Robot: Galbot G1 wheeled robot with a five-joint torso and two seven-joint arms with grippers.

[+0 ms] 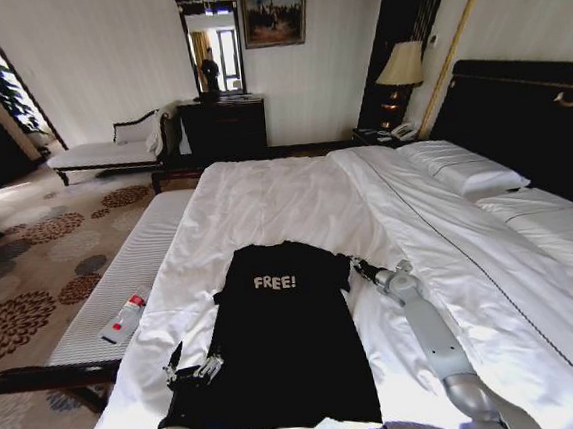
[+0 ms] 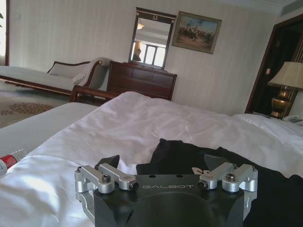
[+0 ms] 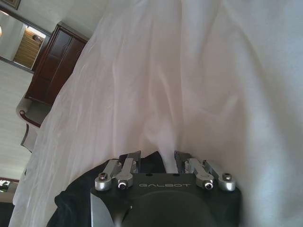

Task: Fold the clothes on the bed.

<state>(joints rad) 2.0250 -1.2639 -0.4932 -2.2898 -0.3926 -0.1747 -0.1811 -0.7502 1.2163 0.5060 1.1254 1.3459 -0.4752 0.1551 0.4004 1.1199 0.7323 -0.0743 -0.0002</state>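
Looking down from the head camera, I see the black T-shirt (image 1: 288, 345) spread flat, "FREE!" lettering up, on the white duvet of the bed (image 1: 285, 200) near its foot. My left gripper (image 1: 193, 370) sits at the shirt's left edge near the hem, fingers spread apart. My right gripper (image 1: 354, 265) is at the right sleeve, fingers parted around the cloth's edge.

Grey jointed arms (image 1: 433, 337), black tool (image 2: 165, 185), silver linkages, "GALBOT" lettering
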